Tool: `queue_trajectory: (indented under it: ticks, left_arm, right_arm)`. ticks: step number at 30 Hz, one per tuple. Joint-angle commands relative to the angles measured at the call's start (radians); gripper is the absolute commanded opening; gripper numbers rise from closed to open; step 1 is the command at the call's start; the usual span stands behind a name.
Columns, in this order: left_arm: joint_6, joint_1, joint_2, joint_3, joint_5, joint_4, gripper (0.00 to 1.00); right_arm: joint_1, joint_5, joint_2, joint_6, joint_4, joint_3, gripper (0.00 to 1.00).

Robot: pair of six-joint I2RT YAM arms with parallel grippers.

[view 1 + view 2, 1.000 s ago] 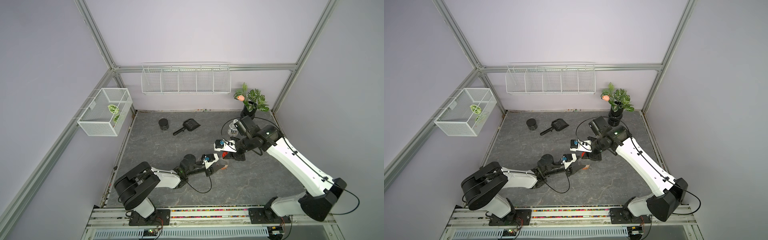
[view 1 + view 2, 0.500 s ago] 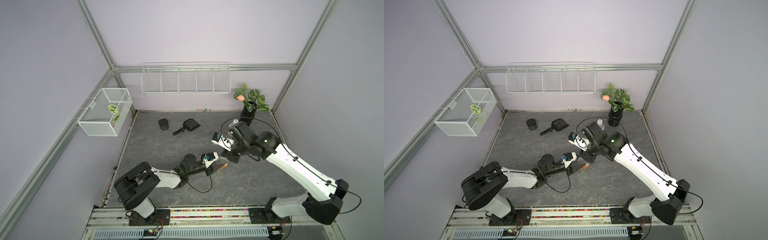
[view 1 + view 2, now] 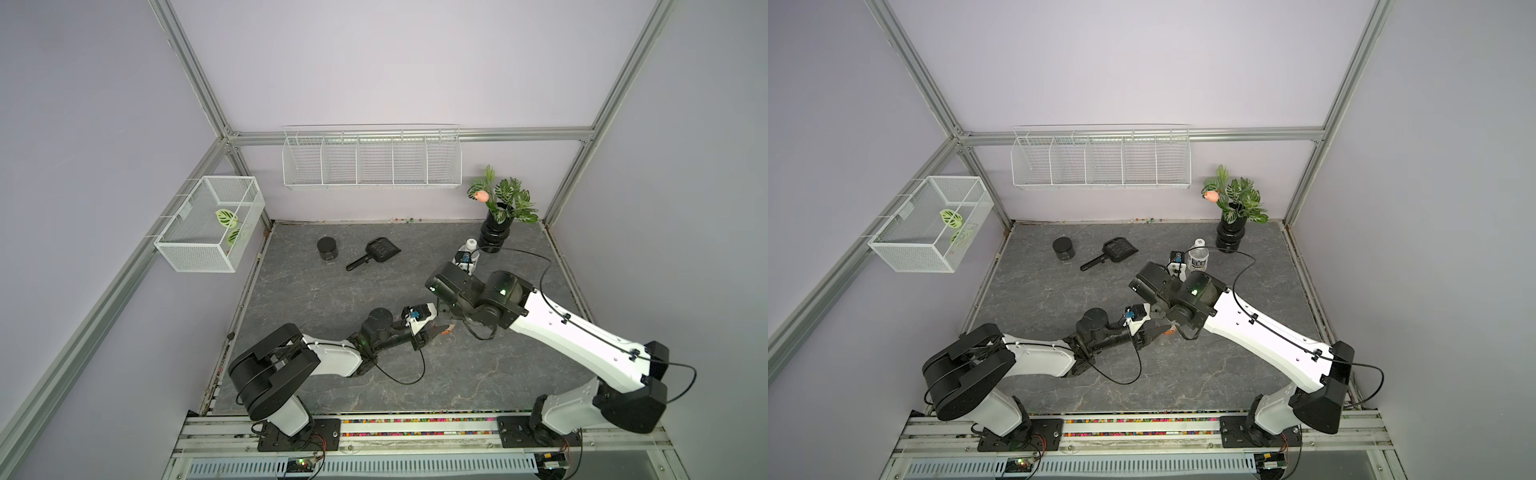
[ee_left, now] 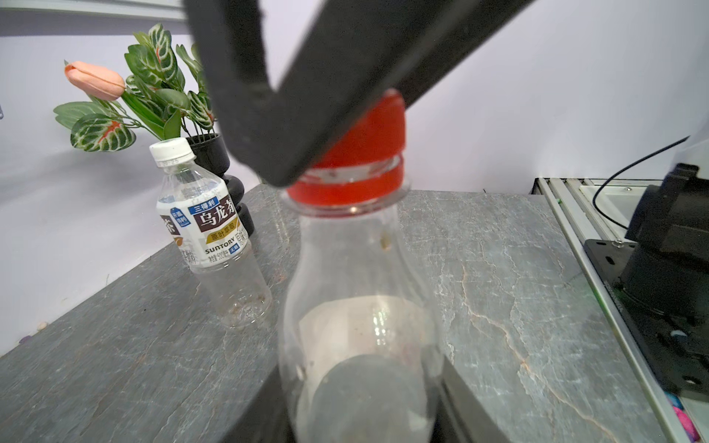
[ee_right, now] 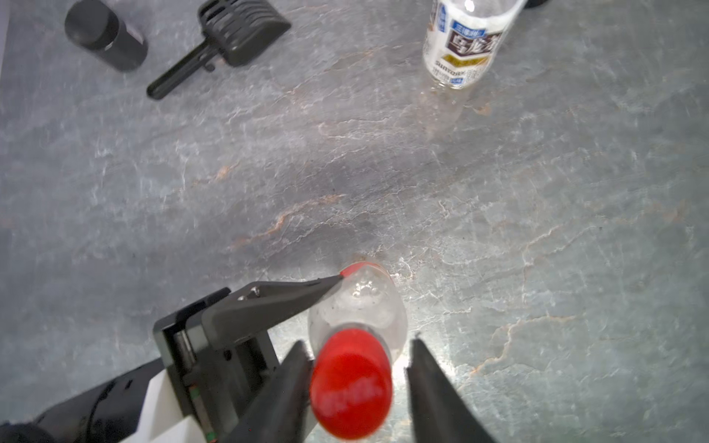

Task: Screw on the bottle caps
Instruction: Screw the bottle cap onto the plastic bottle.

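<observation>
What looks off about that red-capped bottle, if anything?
The red cap sits above its red ring on the taller bottle, with a band of clear neck showing between them. It may not be fully screwed down.

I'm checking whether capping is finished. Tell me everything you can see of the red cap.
The red cap is a small, round, glossy plastic screw cap with a smooth top. It sits on the neck of the clear bottle, which the left tool clamps. A strip of clear neck shows between it and a separate red ring below. The right tool straddles it, jaws open: one finger seems to touch its side, the other stands apart.
</observation>
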Motion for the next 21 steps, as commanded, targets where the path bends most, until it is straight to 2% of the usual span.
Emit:
queue_trajectory:
  ticks: [1,3,7,9,13,15,18,21]
  left_arm:
    - [0.001,0.003,0.018,-0.026,-0.038,-0.068,0.48]
    - [-0.013,0.004,0.023,-0.027,-0.055,-0.060,0.49]
    - [-0.002,0.006,0.028,-0.017,-0.001,-0.082,0.49]
    - [0.005,0.006,0.031,-0.015,0.027,-0.079,0.48]
    - [0.018,0.008,0.033,-0.002,0.074,-0.107,0.48]
    - [0.024,0.010,0.037,0.000,0.094,-0.108,0.48]
    - [0.028,0.016,0.040,0.006,0.133,-0.111,0.49]
    - [0.021,0.023,0.041,0.013,0.172,-0.109,0.49]
  right_arm:
    - [-0.006,0.050,-0.126,-0.215,0.125,-0.094,0.73]
    - [-0.050,-0.065,-0.184,-0.433,0.219,-0.149,0.79]
    - [-0.176,-0.371,-0.302,-0.820,0.325,-0.247,0.78]
    - [-0.224,-0.480,-0.334,-1.034,0.321,-0.280,0.75]
    - [-0.300,-0.597,-0.343,-1.367,0.249,-0.251,0.77]
    - [-0.348,-0.730,-0.331,-1.526,0.194,-0.223,0.77]
    - [-0.404,-0.860,-0.273,-1.657,0.129,-0.161,0.74]
    - [-0.413,-0.867,-0.171,-1.731,0.025,-0.062,0.69]
